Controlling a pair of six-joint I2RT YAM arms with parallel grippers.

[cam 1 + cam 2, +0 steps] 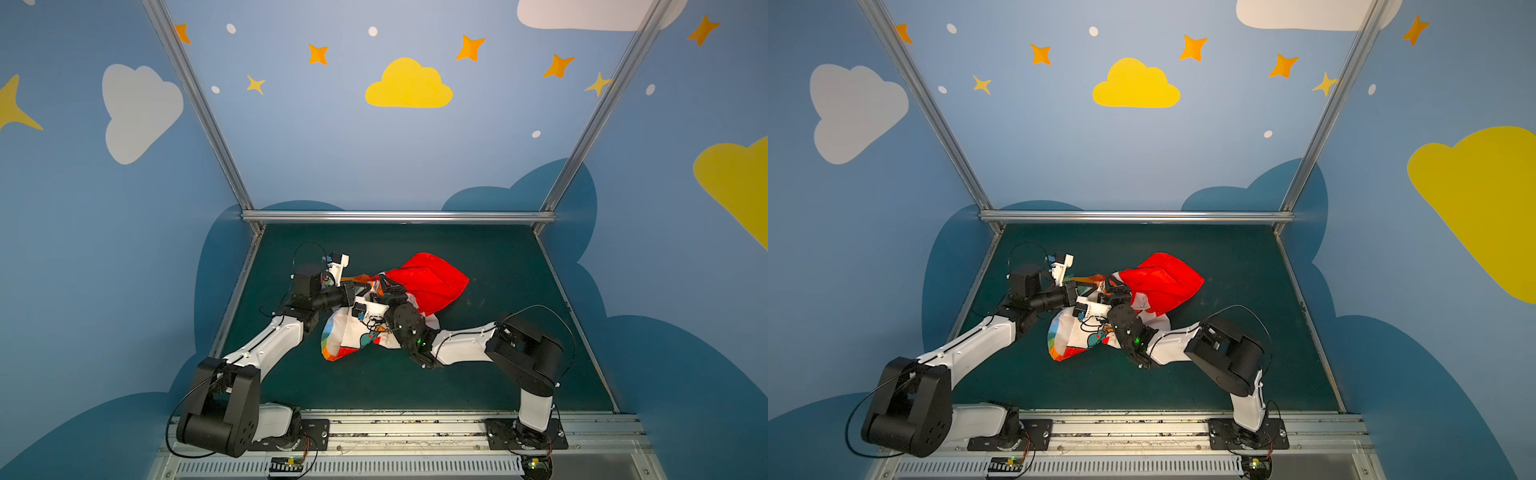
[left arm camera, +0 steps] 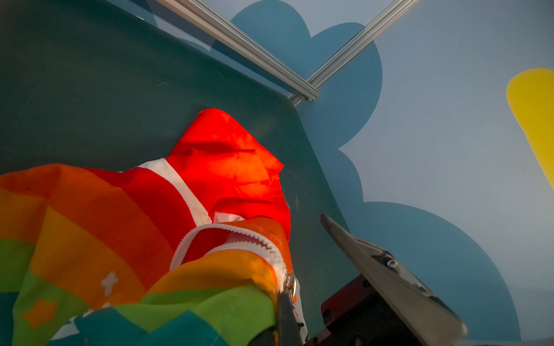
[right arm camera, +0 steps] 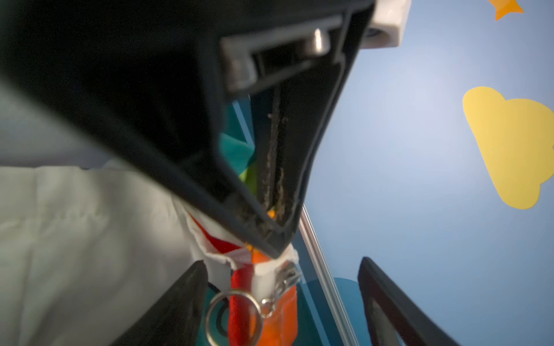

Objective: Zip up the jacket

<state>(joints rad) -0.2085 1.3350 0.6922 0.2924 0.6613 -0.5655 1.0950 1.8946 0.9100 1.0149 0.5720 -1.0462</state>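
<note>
The jacket (image 1: 432, 282) (image 1: 1163, 278) lies crumpled mid-table, red part toward the back right, white cartoon-printed lining toward the front. My left gripper (image 1: 370, 287) (image 2: 286, 295) is shut on the white zipper tape just by the metal slider (image 2: 290, 283), with the open zipper teeth (image 2: 254, 236) curving away from it. My right gripper (image 1: 380, 291) (image 3: 281, 262) is open, meeting the left one over the jacket. The slider (image 3: 287, 277) and its ring pull (image 3: 232, 317) hang between its fingers (image 3: 180, 302), untouched. White lining (image 3: 75, 239) fills one side of that view.
Dark green table mat (image 1: 498, 374) is bordered by aluminium rails at the back (image 1: 399, 216) and front (image 1: 415, 428). Blue painted walls close in on three sides. Both arms bend inward over the jacket's front half.
</note>
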